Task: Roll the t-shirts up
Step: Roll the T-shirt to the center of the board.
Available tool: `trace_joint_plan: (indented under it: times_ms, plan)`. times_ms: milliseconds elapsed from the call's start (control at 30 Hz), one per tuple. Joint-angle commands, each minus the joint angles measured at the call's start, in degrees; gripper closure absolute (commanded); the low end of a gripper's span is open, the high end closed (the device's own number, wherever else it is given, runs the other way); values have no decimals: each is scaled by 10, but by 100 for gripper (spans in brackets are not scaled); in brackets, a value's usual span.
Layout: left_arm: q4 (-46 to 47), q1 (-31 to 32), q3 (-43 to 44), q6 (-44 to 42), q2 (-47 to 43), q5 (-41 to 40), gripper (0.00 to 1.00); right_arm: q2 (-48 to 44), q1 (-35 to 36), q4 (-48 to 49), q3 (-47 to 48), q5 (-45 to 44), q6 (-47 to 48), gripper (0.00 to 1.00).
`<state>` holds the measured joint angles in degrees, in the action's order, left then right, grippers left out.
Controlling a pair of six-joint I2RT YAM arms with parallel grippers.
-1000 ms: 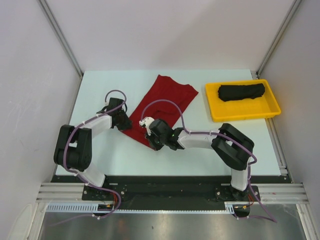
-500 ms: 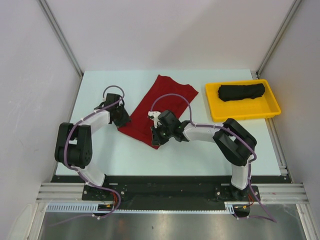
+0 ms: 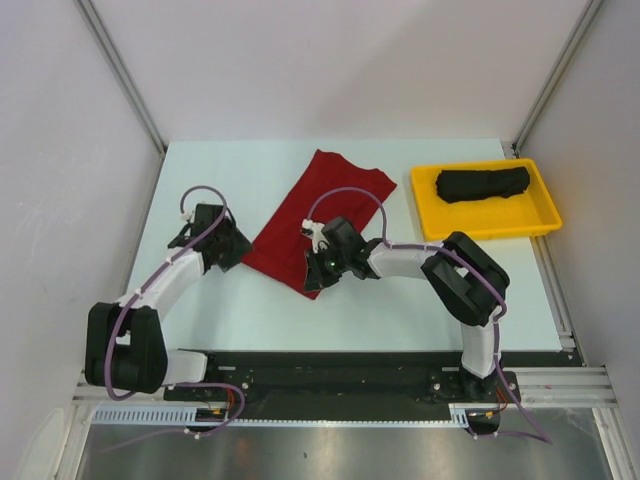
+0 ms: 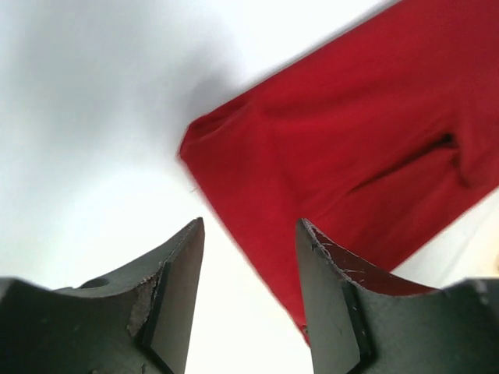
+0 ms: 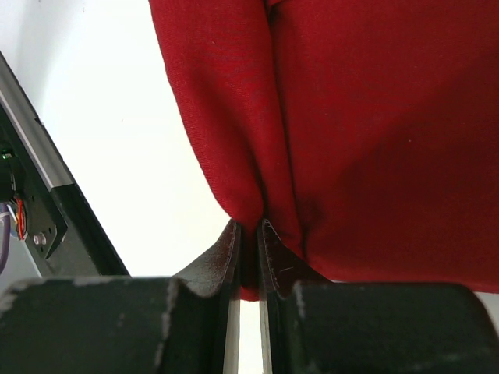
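The red t-shirt lies folded into a long strip, slanting from the table's back middle down to the near left. My right gripper is shut on its near corner; the wrist view shows the red cloth pinched between the fingers. My left gripper is open and empty, just left of the shirt's near-left corner, off the cloth. The black t-shirt lies rolled in the yellow tray.
The tray stands at the table's back right. White table surface lies around the shirt. Metal frame posts rise at the back corners, and a black rail runs along the near edge.
My left gripper has let go of the shirt's near-left corner and drawn back to the left. My right gripper has stayed in place, holding the near corner.
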<state>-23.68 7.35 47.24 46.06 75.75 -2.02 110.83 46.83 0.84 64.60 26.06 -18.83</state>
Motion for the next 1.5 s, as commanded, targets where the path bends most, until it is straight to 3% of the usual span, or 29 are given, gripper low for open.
trace_joint_plan:
  times_ms: [0, 267, 567, 767, 900, 1100, 1167, 1233, 1467]
  plan:
    - [8, -3, -42, 68, -15, -11, 43, 9, -6, 9, -3, 13, -12, 99]
    - [67, -4, -70, 104, 18, -6, 31, 12, -11, 10, -3, 18, -16, 99]
    - [137, -11, -78, 131, 77, -4, 34, 14, -19, 4, -4, 22, -15, 100]
    - [131, -13, -64, 131, 87, -25, 50, 12, -26, 2, -6, 29, -15, 100]
    - [110, -15, -41, 120, 103, -31, 72, 15, -31, 7, -9, 39, -19, 100]
    - [72, -16, -13, 102, 132, -41, 96, 21, -45, 23, -15, 67, -39, 100]
    - [52, -16, 6, 91, 142, -41, 98, 25, -53, 32, -19, 79, -52, 100]
    - [40, -16, 18, 83, 157, -43, 97, 29, -62, 42, -25, 90, -67, 100]
    - [44, -16, 35, 55, 146, -47, 66, 47, -82, 77, -43, 122, -110, 100]
